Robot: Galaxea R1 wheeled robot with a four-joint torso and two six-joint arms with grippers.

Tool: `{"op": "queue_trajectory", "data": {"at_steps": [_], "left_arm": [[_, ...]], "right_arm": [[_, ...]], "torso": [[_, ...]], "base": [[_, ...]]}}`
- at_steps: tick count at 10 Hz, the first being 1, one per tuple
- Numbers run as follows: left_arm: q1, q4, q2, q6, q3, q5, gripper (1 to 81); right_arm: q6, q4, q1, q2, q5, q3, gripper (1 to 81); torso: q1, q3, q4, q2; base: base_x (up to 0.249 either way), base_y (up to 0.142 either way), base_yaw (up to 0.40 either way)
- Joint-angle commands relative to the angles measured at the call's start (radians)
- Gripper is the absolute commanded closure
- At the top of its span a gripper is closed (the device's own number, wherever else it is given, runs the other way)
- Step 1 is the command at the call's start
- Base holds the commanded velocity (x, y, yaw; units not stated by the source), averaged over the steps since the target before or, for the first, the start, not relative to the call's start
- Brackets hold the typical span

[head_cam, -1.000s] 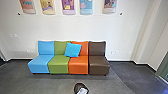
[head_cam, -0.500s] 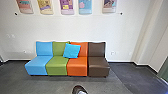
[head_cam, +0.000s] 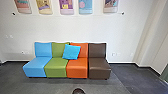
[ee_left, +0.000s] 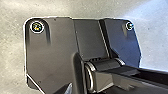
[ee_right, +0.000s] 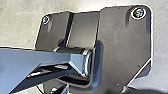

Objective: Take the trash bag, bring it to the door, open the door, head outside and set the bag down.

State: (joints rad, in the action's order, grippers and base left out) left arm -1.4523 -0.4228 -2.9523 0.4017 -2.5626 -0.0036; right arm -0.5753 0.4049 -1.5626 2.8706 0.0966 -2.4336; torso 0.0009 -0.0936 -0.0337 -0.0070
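Grey floor (head_cam: 50,86), bench (head_cam: 75,67) of 4 coloured seats, 1 blue cushion (head_cam: 71,52) across green and orange

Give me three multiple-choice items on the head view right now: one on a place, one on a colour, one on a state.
1. Where is the cushion?
A: on the floor
B: across the green seat and orange seat
C: on the end seat

2. What colour is the seat at the picture's right end?
A: brown
B: red
C: white

3. How do the four seats stand?
A: stacked
B: tipped over
C: upright in a row

Key:
1 B: it leans where those two meet.
2 A: its back and base are both brown.
3 C: all backs rise along the wall.
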Motion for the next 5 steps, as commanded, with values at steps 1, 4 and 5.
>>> {"op": "queue_trajectory", "data": {"at_steps": [1,4,5], "left_arm": [[0.046,0.002,0.005,0.005,0.007,0.040,1.0],[0.048,0.007,0.004,0.009,0.007,0.039,1.0],[0.048,0.024,-0.001,0.009,0.007,0.039,1.0]], "right_arm": [[-0.003,0.000,0.035,-0.008,-0.067,0.010,1.0],[-0.006,-0.011,0.032,-0.006,-0.069,0.015,1.0],[-0.008,-0.017,0.031,-0.005,-0.069,0.018,1.0]], "torso": [[0.000,0.000,0.000,0.000],[0.000,0.000,0.000,0.000],[0.000,0.000,0.000,0.000]], "base": [[0.149,0.000,0.000],[0.145,0.000,0.000],[0.134,0.000,0.000]]}}
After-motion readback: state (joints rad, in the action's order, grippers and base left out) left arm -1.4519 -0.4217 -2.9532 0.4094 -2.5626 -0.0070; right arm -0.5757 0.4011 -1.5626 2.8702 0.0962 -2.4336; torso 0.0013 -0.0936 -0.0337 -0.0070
